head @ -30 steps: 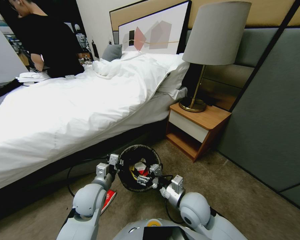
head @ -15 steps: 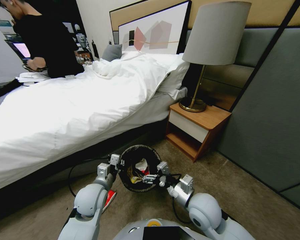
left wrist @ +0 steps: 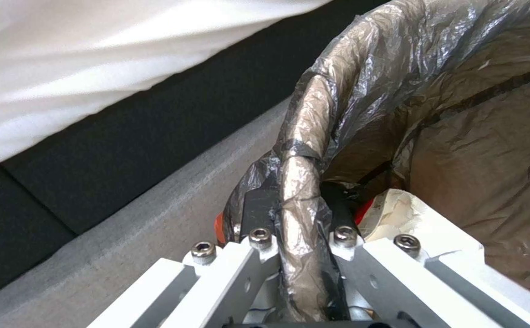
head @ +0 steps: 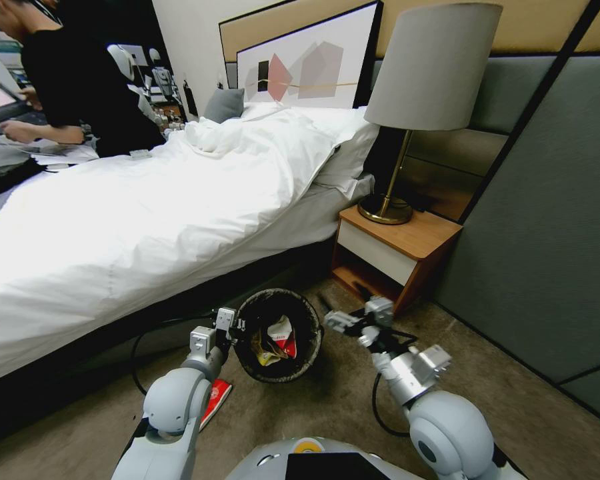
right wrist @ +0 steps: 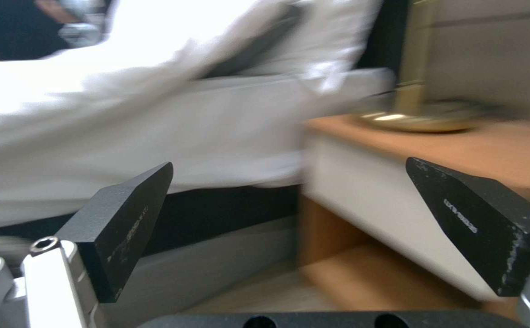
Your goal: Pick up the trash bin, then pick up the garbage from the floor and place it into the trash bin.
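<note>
The trash bin [head: 311, 343], lined with a dark bag, is tilted so its mouth faces me, just in front of the bed base. My left gripper [head: 238, 326] is shut on its near-left rim; the left wrist view shows the bag-covered rim [left wrist: 299, 182] pinched in the left gripper [left wrist: 298, 207]. Garbage lies inside: a red-and-white carton [head: 283, 333] and a yellow wrapper [head: 267, 356]. A red piece of garbage [head: 217, 398] lies on the carpet beside my left arm. My right gripper [head: 343, 300] hangs open and empty to the right of the bin, and in its own view the right gripper [right wrist: 289, 168] faces the nightstand.
The white bed [head: 147, 220] runs along the left, with a dark base. A wooden nightstand [head: 393, 257] with a lamp [head: 413, 100] stands at right, against grey wall panels [head: 547, 267]. A black cable [head: 140, 353] loops out from my left arm by the bed.
My right gripper has drawn out of the bin's mouth and swung right towards the nightstand, open and empty. The bin and left gripper have stayed put.
</note>
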`<state>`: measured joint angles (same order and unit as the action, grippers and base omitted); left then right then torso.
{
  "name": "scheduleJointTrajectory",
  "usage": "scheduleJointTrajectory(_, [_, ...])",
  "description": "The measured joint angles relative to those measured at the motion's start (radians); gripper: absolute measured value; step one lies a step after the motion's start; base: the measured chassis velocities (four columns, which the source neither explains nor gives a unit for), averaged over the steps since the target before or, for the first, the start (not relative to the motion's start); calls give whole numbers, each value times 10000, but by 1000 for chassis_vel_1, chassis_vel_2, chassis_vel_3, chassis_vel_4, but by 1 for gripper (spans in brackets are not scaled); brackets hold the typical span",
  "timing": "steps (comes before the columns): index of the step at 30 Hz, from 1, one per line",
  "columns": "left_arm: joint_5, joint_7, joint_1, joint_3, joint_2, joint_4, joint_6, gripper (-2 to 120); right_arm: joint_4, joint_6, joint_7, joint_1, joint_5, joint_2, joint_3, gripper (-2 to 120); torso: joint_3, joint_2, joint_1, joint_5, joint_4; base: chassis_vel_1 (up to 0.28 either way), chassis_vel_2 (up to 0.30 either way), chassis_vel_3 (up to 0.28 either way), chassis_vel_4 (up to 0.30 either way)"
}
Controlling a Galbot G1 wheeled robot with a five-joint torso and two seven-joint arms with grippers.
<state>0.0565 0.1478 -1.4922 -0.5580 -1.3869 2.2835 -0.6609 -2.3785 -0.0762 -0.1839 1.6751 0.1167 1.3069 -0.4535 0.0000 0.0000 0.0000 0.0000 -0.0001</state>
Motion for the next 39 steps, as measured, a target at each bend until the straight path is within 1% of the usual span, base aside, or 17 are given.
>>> scheduleJointTrajectory(1, [9, 0, -16, -19, -12, 20, 0, 1, 119, 244, 0, 215, -154, 112, -163, 100, 0, 0, 0, 1, 0, 0, 0, 0, 0])
scheduleJointTrajectory(2, [9, 0, -16, -19, -12, 20, 0, 1, 119, 244, 0, 215, -154, 112, -163, 100, 0, 0, 0, 1, 0, 0, 0, 0, 0])
scheduleJointTrajectory(4, [19, -9, -59, -89, -35, 78, 0, 1, 326, 803, 2, 710, -414, 223, -375, 100, 0, 0, 0, 0, 0, 0, 0, 0, 0])
scheduleJointTrajectory(5, [19, -9, -59, -89, -35, 78, 0, 1, 326, 803, 2, 710, -414, 223, -375, 100, 0, 0, 0, 0, 0, 0, 0, 0, 0])
scheduleJointTrajectory(8, [91, -35, -92, -161, -38, 163, 0, 1, 555, 1766, -122, 1613, -705, 355, -498, 100, -1, 0, 0, 0, 0, 0, 0, 0, 0])
scheduleJointTrajectory(9, [91, -35, -92, -161, -38, 163, 0, 1, 555, 1766, -122, 1613, -705, 355, -498, 100, -1, 0, 0, 0, 0, 0, 0, 0, 0])
scheduleJointTrajectory(12, [133, -78, -117, -164, -30, 173, 30, 1, 548, 2273, -229, 2284, -806, 635, -563, 100, 0, -1, -1, -1, 0, 0, 0, 0, 0])
scheduleJointTrajectory(15, [133, -81, -131, -170, -17, 173, 30, 1, 534, 2499, -241, 2579, -840, 748, -712, 100, -1, 0, 0, -1, 0, 0, 0, 0, 0])
scheduleJointTrajectory(22, [121, -44, -209, -198, 6, 232, -109, 1, 493, 2805, -241, 2957, -811, 811, -1120, 100, -1, -1, 0, -1, 1, 0, 0, 0, 0])
scheduleJointTrajectory(30, [75, 110, -233, -273, 12, 296, -163, 1, 461, 2859, -240, 2992, -800, 872, -1116, 100, -1, 0, 0, 0, 1, 0, 0, 0, 0])
scheduleJointTrajectory(39, [28, 117, -206, -199, -79, 314, -167, 1, 457, 2839, -299, 2998, -739, 870, -1197, 100, -1, 0, 0, 0, 0, 8, 5, 5, 4])
